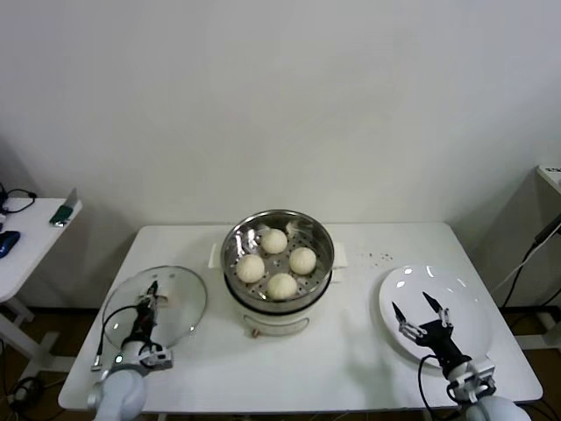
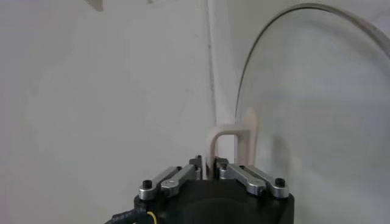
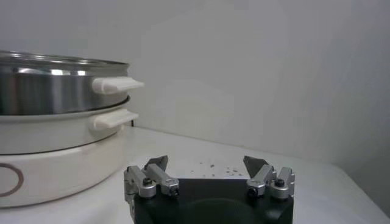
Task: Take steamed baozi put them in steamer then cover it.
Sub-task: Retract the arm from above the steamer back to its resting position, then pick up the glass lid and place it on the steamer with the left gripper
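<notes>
Four steamed baozi (image 1: 277, 263) held in steamer (image 1: 321, 242) at table centre; glass lid (image 1: 180, 303) near left edge, handle (image 2: 231, 141) being clamped by left gripper (image 1: 148, 309), to be lifted level and centred; right gripper (image 1: 422, 317) spread empty over white plate (image 1: 465, 298).

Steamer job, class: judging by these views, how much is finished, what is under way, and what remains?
Done: all four baozi sit in the steamer; the plate is bare. Under way: the left gripper, jaws closing on the glass lid handle. Left: lifting the lid onto the steamer. The right gripper waits open above the plate.
</notes>
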You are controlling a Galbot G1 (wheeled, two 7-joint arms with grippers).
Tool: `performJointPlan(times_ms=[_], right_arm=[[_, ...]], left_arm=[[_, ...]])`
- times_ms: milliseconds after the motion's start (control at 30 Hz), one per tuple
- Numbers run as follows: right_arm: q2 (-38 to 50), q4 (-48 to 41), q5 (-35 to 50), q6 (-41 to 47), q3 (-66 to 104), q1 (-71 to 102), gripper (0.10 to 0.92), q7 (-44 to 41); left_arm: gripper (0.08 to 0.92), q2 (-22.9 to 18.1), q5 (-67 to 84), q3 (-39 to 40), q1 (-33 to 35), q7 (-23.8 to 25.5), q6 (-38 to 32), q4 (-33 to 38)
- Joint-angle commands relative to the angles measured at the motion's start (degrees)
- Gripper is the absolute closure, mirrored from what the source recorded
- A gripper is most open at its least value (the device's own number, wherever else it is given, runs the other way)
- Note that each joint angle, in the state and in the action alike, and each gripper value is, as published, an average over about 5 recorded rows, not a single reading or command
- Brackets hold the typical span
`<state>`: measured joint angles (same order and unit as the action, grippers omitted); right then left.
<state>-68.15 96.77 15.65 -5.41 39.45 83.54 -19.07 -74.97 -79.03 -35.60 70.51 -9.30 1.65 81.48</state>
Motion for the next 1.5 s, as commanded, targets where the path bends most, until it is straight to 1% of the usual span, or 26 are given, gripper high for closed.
performJointPlan(times_ms=[33, 100, 167, 300, 467, 600, 667, 767, 867, 967, 1067, 1133, 1233, 1367, 1500], right_arm=[[0.1, -0.5, -0.3, -0.3, -0.1, -0.6, 0.203, 0.0], [0.3, -0.6, -0.4, -0.4, -0.1, -0.7, 0.203, 0.0], [0.6, -0.9, -0.4, -0.5, -0.2, -1.0, 0.203, 0.0], [1.3, -1.4, -0.4, -0.5, -0.4, -1.9, 0.203, 0.0], [2.1, -2.2, -0.5, -0.4, -1.2, -3.4, 0.203, 0.3], [2.8, -3.1, -0.6, -0.3, -2.3, -4.9, 0.203, 0.5], [3.0, -3.6, -0.8, -0.3, -2.8, -5.7, 0.203, 0.6], [3.1, -4.3, -1.1, 0.0, -3.3, -7.2, 0.203, 0.8], [3.1, -4.9, -1.5, 0.4, -3.9, -8.8, 0.203, 1.2], [3.1, -5.3, -1.6, 1.0, -4.4, -10.2, 0.203, 1.5], [3.0, -5.8, -2.0, 1.2, -4.5, -11.1, 0.203, 1.6], [2.8, -6.1, -2.5, 1.3, -4.5, -11.6, 0.203, 1.8], [2.3, -6.6, -3.6, 1.3, -4.5, -12.0, 0.203, 2.0], [1.5, -6.8, -4.7, 1.1, -4.1, -11.9, 0.203, 2.1], [0.9, -6.7, -5.2, 1.0, -3.6, -11.4, 0.203, 2.2]], left_arm=[[0.814, 1.5, 6.1, 0.3, 3.7, -0.7, 1.4, 9.1], [0.847, 2.5, 7.2, 0.2, 5.3, -0.7, 2.3, 12.4], [0.855, 3.6, 8.3, 0.0, 7.3, -0.7, 3.8, 16.3], [0.855, 5.7, 9.4, -0.5, 11.9, -0.6, 8.2, 24.0], [0.855, 8.5, 9.8, -0.5, 17.6, -0.6, 15.9, 34.1], [0.855, 11.0, 9.6, 0.7, 19.3, -0.1, 21.2, 39.7], [0.855, 13.5, 9.8, 2.2, 19.3, 0.9, 23.9, 42.1], [0.855, 18.7, 10.4, 6.4, 17.7, 3.0, 27.9, 44.9], [0.855, 23.0, 10.2, 12.6, 13.1, 4.4, 30.7, 45.3], [0.855, 25.2, 9.1, 20.4, 6.6, 7.4, 32.6, 44.9], [0.855, 24.7, 8.6, 30.6, -1.3, 11.7, 36.4, 44.6], [0.855, 22.6, 8.3, 37.2, -7.1, 15.0, 39.5, 44.2], [0.855, 18.3, 7.0, 43.8, -14.2, 18.8, 42.1, 42.2], [0.855, 13.2, 5.4, 49.9, -19.8, 21.9, 43.3, 38.1], [0.855, 8.5, 2.7, 52.1, -23.2, 24.0, 43.3, 33.7]])
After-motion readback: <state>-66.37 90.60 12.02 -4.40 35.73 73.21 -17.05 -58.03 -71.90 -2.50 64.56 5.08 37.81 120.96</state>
